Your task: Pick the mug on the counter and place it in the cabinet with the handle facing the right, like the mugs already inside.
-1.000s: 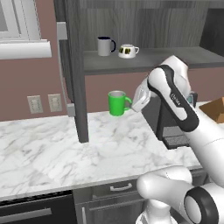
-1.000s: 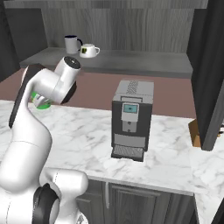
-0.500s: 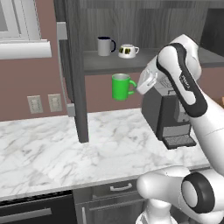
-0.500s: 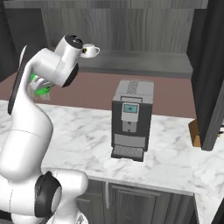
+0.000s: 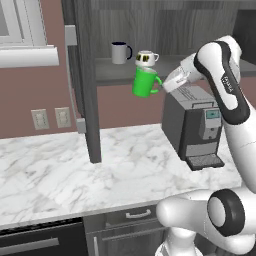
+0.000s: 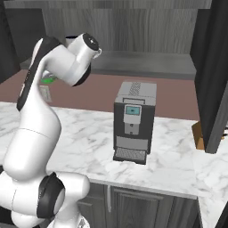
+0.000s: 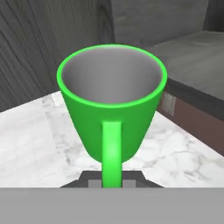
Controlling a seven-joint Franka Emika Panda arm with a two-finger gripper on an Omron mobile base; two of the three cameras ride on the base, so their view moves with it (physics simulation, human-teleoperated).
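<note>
The green mug (image 5: 144,83) hangs in the air, slightly tilted, just in front of the cabinet shelf (image 5: 210,68) and right below the white mug (image 5: 145,58). Its handle (image 5: 157,83) points right, and my gripper (image 5: 162,87) is shut on it. In the hand view I look into the mug (image 7: 111,100) from above, with the handle (image 7: 111,151) running down into my gripper (image 7: 112,183). A green sliver of the mug (image 6: 48,80) peeks out behind my arm in the right base view. The counter (image 5: 125,170) lies well below.
A grey mug (image 5: 120,52) and the white mug stand on the shelf with their handles to the right. The tall cabinet door (image 5: 82,80) stands open at the left. A coffee machine (image 5: 196,125) sits on the counter under my arm. Wall outlets (image 5: 50,118) are at the left.
My arm has raised the green mug from just over the counter up to shelf height and a little to the right, toward the cabinet. The grip on the handle is unchanged.
</note>
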